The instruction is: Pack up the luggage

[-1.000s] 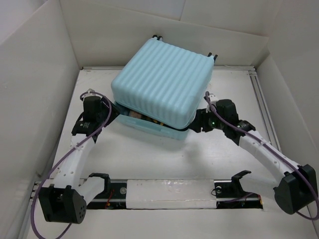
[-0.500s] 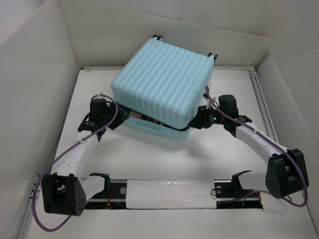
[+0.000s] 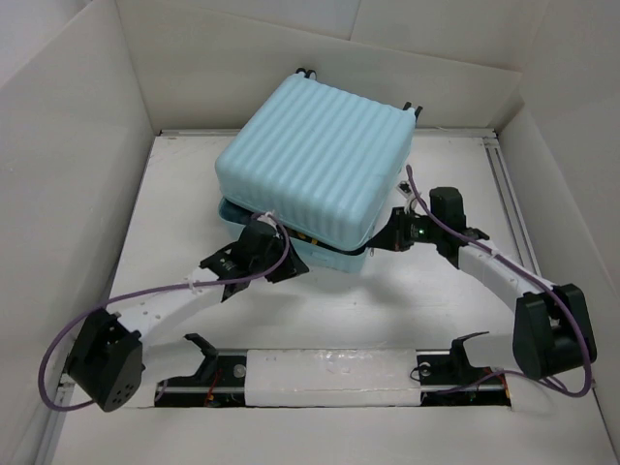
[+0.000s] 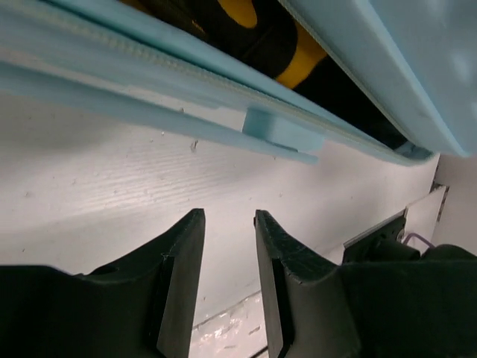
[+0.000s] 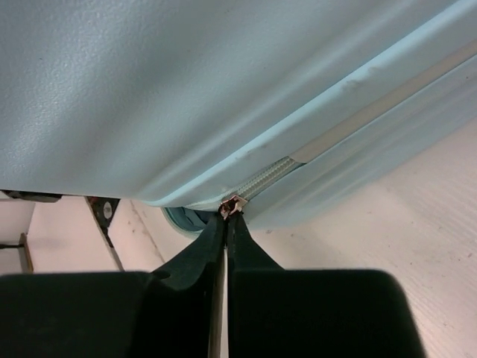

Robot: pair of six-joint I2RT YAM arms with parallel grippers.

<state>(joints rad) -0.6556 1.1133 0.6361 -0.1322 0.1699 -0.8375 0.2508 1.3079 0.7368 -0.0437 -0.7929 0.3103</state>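
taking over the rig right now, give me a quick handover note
Left gripper: jaws apart, empty, low over the table just in front of the luggage.
Right gripper: shut on the zipper pull at the luggage's near right corner.
Luggage: mid-table, lid down but not sealed; black and yellow contents show through the gap along its near edge.
Done: items inside, lid lowered.
Left: likely draw the zipper round to close the gap.

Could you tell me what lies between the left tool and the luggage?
Only bare table separates the left tool from the luggage, per the left wrist view.
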